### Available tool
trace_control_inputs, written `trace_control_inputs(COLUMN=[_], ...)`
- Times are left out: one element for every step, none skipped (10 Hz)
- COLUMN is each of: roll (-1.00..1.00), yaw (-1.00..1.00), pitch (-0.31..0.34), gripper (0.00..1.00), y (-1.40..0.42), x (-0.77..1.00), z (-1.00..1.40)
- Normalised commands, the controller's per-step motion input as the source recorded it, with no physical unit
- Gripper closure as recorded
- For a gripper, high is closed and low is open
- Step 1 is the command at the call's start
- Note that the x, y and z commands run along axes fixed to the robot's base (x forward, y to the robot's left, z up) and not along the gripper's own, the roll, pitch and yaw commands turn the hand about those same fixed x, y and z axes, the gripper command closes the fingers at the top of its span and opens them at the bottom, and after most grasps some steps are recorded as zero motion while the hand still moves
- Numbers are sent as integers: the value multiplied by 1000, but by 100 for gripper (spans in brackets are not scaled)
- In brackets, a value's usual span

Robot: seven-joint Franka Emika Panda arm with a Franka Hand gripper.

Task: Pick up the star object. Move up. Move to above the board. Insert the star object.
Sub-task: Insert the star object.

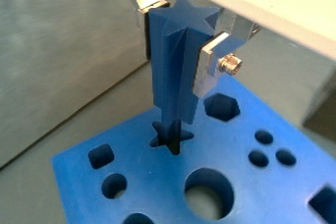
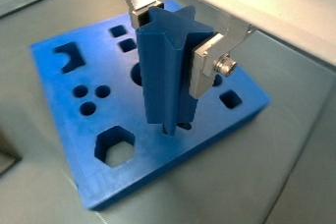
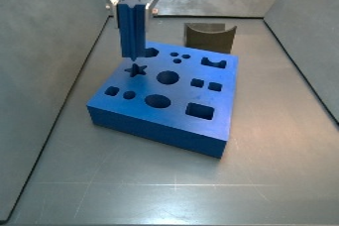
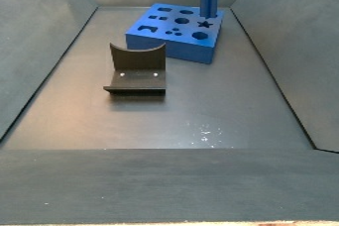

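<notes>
Gripper (image 1: 182, 33) clamps the star object (image 1: 175, 76) upright above the board (image 3: 166, 111), tip right at the star hole (image 1: 171, 138). Risk: ridges misaligned with the cutout, peg jams or tilts when pushed.

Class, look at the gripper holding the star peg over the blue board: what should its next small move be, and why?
Probably a slow, straight push down. The gripper is shut on the star object, which stands upright with its lower tip at the mouth of the star hole in the board. In a side view the peg stands above the board's top, so it seems not yet inserted.
</notes>
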Motion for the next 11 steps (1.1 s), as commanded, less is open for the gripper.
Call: trace_control_inputs(roll=[0, 109, 9, -9, 0, 0, 0, 0, -154, -103, 17], yaw=[0, -634, -677, 0, -40, -351, -334, 0, -83, -337, -34], pitch=[0, 60, 60, 0, 0, 0, 0, 0, -29, -29, 0], gripper=[100, 100, 100, 100, 100, 100, 100, 100, 100, 100, 100], y=[0, -171, -137, 0, -23, -177, -180, 0, -6, 0, 0], x=[0, 260, 260, 0, 9, 249, 277, 0, 34, 34, 0], z=[-54, -206, -114, 0, 0, -191, -183, -20, -254, -157, 0])
